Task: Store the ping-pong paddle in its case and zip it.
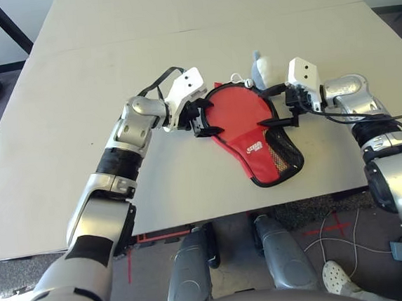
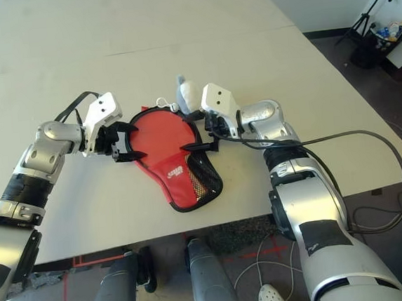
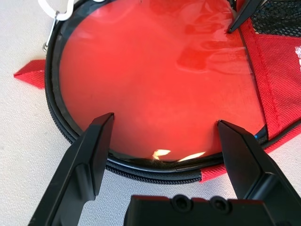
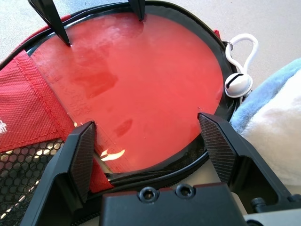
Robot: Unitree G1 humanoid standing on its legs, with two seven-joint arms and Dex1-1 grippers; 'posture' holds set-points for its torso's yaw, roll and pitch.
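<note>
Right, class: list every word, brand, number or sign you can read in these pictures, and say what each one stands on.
White logo on the red case: a short word with smaller print under it, too small and blurred to read.
Edge of the same logo in the left wrist view: cut off, unreadable.
Nothing else carries any readable text, number or sign.

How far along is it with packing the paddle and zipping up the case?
Done: the ping-pong paddle lies inside the case, its red face showing through the clear window. In hand: nothing is gripped; the left gripper and right gripper sit at opposite edges, jaws open. Left: nothing, it seems; the zipper looks closed round the edge.
</note>
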